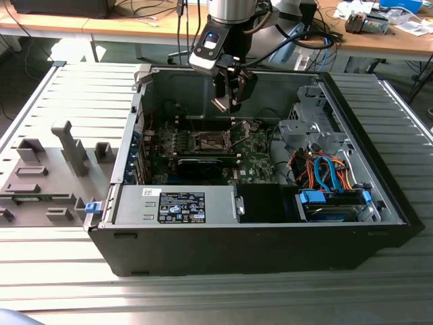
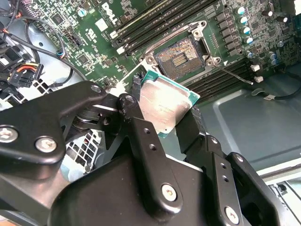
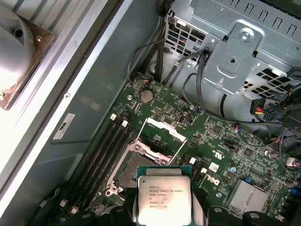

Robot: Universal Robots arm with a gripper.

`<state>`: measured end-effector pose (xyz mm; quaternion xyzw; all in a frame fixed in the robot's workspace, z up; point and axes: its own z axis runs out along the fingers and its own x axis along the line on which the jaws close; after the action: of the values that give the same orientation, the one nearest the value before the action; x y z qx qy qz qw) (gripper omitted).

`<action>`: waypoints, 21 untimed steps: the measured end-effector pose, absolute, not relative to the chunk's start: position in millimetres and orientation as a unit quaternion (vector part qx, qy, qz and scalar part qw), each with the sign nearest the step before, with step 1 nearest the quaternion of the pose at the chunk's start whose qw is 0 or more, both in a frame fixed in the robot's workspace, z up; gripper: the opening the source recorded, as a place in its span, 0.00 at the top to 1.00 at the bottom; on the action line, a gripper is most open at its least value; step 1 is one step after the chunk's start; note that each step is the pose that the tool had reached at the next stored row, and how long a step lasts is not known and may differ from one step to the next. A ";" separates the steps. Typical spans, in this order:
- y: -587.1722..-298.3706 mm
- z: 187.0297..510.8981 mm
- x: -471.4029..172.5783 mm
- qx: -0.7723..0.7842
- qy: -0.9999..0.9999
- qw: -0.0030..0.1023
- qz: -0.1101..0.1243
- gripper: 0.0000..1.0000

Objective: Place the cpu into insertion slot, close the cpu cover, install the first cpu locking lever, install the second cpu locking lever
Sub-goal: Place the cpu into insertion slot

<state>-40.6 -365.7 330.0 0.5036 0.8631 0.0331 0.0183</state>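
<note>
- My fingers are clamped on the cpu, 1 finger on each of 2 opposite edges.
- The silver-grey top of the cpu shows in both wrist views, with a thin green border around it.
- In the exterior view my fingers hang inside the open computer case, above the green board.
- The case lies on its side on the slatted bench.
- The cpu is in the air, apart from the insertion slot and not seated in it.
- The brownish-gold contact field of the slot is bare in both wrist views.
- The cpu cover is swung open, its frame lifted off the slot at the edge farther from my fingers.
- Long dark memory slots run beside the slot.
- A silver drive cage with loose cables sits near the board.
</note>
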 end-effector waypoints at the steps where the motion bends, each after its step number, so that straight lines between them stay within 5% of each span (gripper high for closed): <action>1: -365.7 330.0 -40.6 0.505 0.863 0.018 0.033 0.46; 21: -365.7 330.0 -40.6 0.523 0.851 0.020 0.031 0.46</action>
<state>-40.6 -365.7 330.0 0.5231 0.8515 0.0311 0.0200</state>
